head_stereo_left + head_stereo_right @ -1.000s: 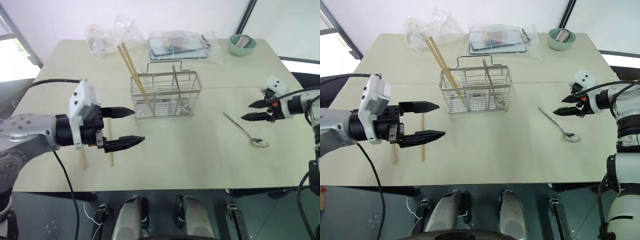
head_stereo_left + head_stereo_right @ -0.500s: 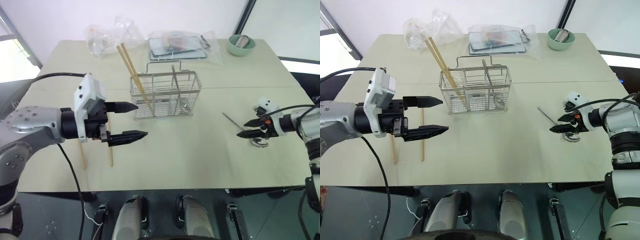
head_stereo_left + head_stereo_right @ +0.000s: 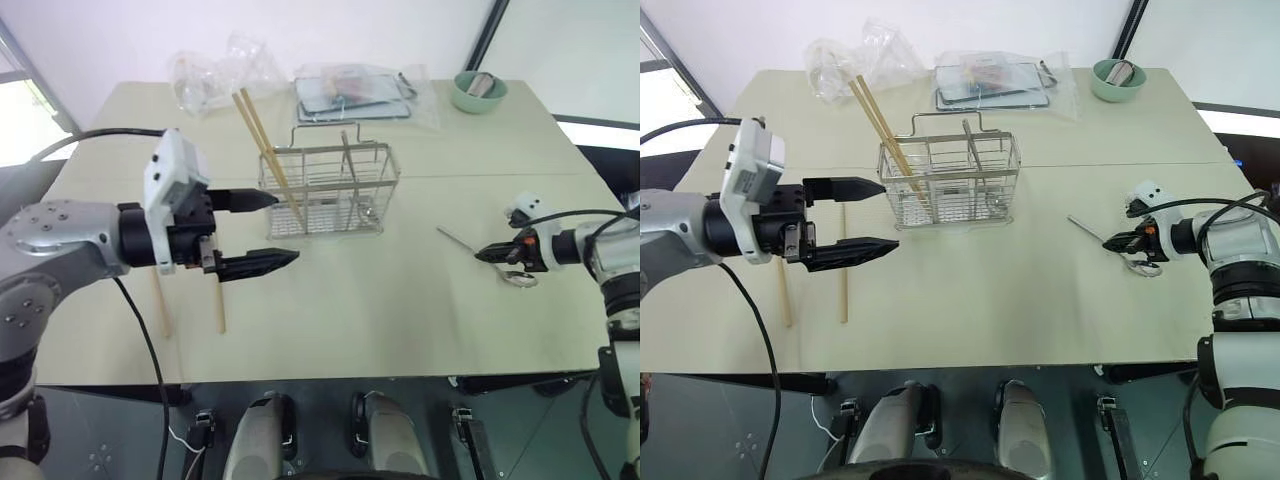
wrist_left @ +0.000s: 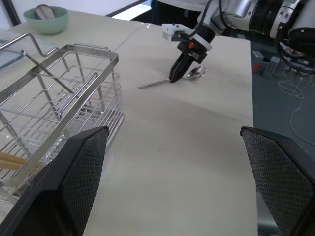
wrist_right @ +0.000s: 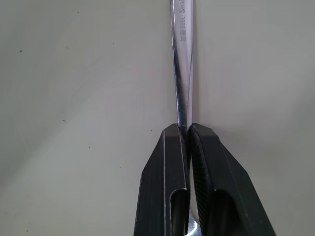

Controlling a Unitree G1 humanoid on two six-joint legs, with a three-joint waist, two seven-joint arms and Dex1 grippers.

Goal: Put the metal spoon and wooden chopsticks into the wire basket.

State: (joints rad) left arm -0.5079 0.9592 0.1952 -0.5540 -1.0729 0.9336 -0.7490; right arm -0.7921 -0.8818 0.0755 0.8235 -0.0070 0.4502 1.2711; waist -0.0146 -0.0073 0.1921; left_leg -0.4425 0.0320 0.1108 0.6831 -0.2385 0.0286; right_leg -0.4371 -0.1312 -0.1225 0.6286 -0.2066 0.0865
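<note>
On table, 3 o'clock of wire basket [image 3: 330,190]: metal spoon [image 3: 480,257] | right gripper [image 5: 186,132] pinching its handle, spoon seemingly still down | left gripper [image 3: 262,230] spread wide, hovering at basket's 9 o'clock | two wooden chopsticks [image 3: 258,135] lean in basket, two lie at 8 o'clock

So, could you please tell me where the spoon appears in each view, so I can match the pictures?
Left eye: spoon at right, on the table, right of the basket.
Right eye: at right, in the right tool.
Left wrist: upper middle, past the basket's corner.
Right wrist: handle runs up from the shut tips.
Shared landmark: the right tool pinching the handle.
</note>
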